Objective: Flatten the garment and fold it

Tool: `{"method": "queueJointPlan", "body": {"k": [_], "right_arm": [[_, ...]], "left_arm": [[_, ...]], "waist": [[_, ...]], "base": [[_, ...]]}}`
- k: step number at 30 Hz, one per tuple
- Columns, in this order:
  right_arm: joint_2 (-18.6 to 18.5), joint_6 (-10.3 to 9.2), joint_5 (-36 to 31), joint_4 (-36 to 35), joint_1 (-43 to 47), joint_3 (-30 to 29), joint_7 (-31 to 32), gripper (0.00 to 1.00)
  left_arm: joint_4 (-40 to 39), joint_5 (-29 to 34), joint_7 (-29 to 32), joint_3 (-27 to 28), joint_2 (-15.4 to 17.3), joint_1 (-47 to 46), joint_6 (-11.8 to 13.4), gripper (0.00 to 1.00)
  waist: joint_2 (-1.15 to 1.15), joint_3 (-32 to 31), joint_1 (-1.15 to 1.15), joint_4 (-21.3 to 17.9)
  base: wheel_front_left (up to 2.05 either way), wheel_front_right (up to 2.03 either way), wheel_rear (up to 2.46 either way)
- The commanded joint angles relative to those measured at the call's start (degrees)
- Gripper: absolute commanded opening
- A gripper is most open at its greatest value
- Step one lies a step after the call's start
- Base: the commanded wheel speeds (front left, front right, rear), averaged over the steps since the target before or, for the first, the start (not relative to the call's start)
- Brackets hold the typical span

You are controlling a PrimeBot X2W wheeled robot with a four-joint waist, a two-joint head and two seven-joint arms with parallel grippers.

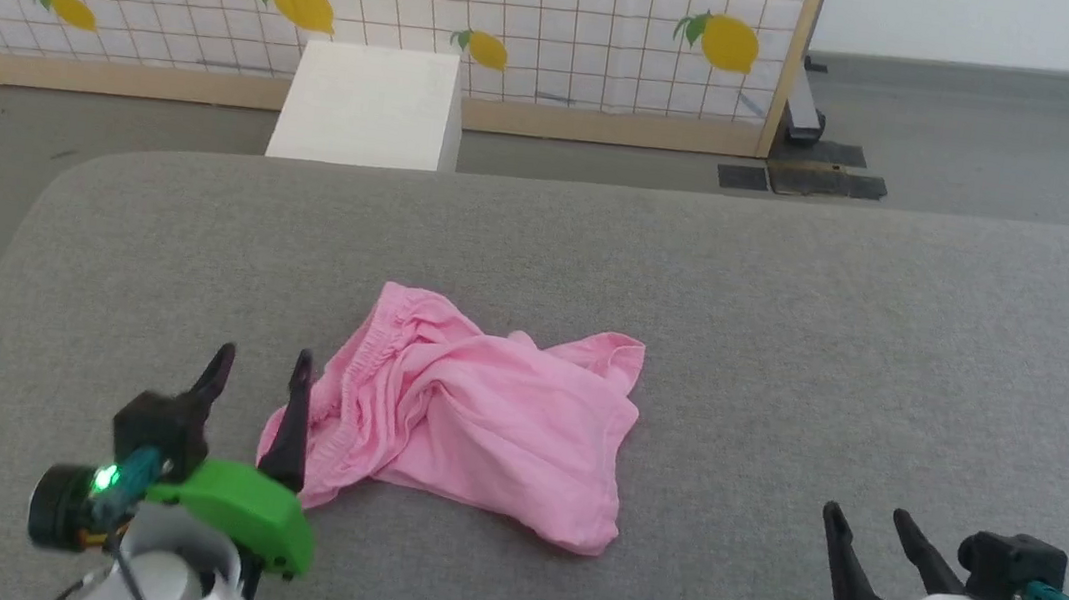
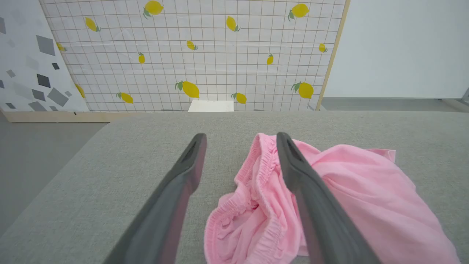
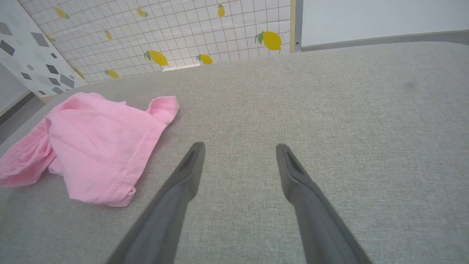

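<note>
A crumpled light-pink garment (image 1: 480, 425) lies bunched near the middle of the grey padded surface (image 1: 845, 315) before us. Our left gripper (image 1: 264, 357) sits at its left edge, fingers spread wide and holding nothing, one finger crossing the gathered hem. Our right gripper (image 1: 867, 516) is well apart to the right, fingers likewise spread and empty, over bare grey fabric.

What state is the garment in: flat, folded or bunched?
Bunched. The garment lies crumpled on the grey surface, with deep wrinkles and its gathered edge rolled over; neither flat nor neatly folded.
</note>
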Motion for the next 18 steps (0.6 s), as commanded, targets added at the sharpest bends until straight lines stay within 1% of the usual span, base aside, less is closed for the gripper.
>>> {"method": "queueJointPlan", "body": {"k": [1,3,6,8,13,18], "right_arm": [[0.06,-0.09,-0.05,0.91,-1.31,0.61,0.5,1.0],[0.06,-0.09,0.26,2.76,-2.14,1.38,1.19,1.0],[0.06,-0.09,1.26,5.45,-3.67,2.72,2.72,1.0],[0.06,-0.09,2.42,7.95,-5.62,4.19,4.83,1.0],[0.05,-0.09,5.62,14.68,-12.85,8.62,11.4,1.0],[-0.55,-0.09,8.52,21.35,-21.12,13.36,17.0,1.0]], "left_arm": [[-1.85,0.48,-0.24,1.01,0.57,2.7,0.94,1.0],[-5.94,1.15,-0.24,2.71,1.22,6.38,2.53,1.0],[-9.48,1.68,-0.25,3.97,1.98,9.85,3.83,1.0],[-11.71,1.87,-0.25,4.42,2.35,11.95,4.68,1.0],[-14.88,2.55,-0.25,4.58,2.35,13.5,5.71,1.0],[-16.05,3.23,-0.25,4.43,1.9,12.46,5.62,1.0]], "waist": [[0.4,-0.94,0.0,0.58],[0.4,-1.27,0.0,0.96],[0.4,-1.58,0.0,1.65],[0.4,-1.55,0.0,2.22],[0.4,-0.31,0.0,3.79],[0.4,1.78,0.0,5.59]], "base": [[0.0,0.0,0.0],[0.0,0.0,0.0],[0.0,0.0,0.0],[0.0,0.0,0.0],[0.0,0.0,0.0],[0.0,0.0,0.0]]}}
